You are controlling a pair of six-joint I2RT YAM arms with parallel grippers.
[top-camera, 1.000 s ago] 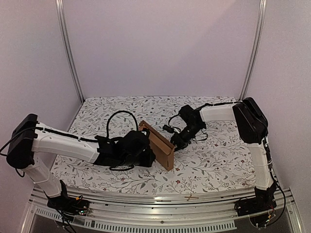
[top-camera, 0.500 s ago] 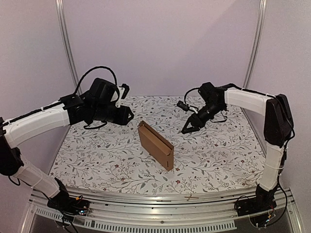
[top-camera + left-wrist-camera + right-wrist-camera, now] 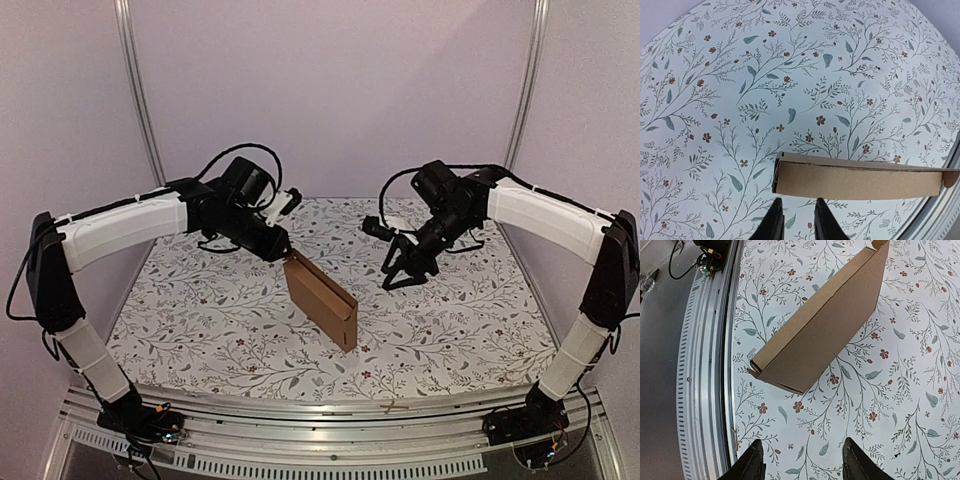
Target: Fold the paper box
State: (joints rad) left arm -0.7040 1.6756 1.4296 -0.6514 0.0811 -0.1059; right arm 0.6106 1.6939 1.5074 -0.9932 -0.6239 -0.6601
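The paper box (image 3: 322, 298) is a thin, closed brown cardboard box standing on its long edge, running diagonally across the middle of the floral table. My left gripper (image 3: 283, 246) hovers just above and behind its far end. In the left wrist view the box's narrow top edge (image 3: 860, 180) lies just beyond the fingertips (image 3: 774, 220), and the left gripper (image 3: 797, 220) is open by a narrow gap with nothing in it. My right gripper (image 3: 401, 276) hangs to the right of the box, clear of it. It (image 3: 802, 462) is about half open and empty, looking at the box's broad face (image 3: 825, 322).
The floral cloth (image 3: 450, 330) covers the whole tabletop. An aluminium rail (image 3: 330, 415) runs along the near edge, seen also as the rail (image 3: 705, 365) in the right wrist view. Upright metal posts (image 3: 140, 100) and pale walls close in the back and sides.
Both arms have risen. The left gripper now hovers over the box's far end; the right has swung out right and opened wider. The box stands unmoved.
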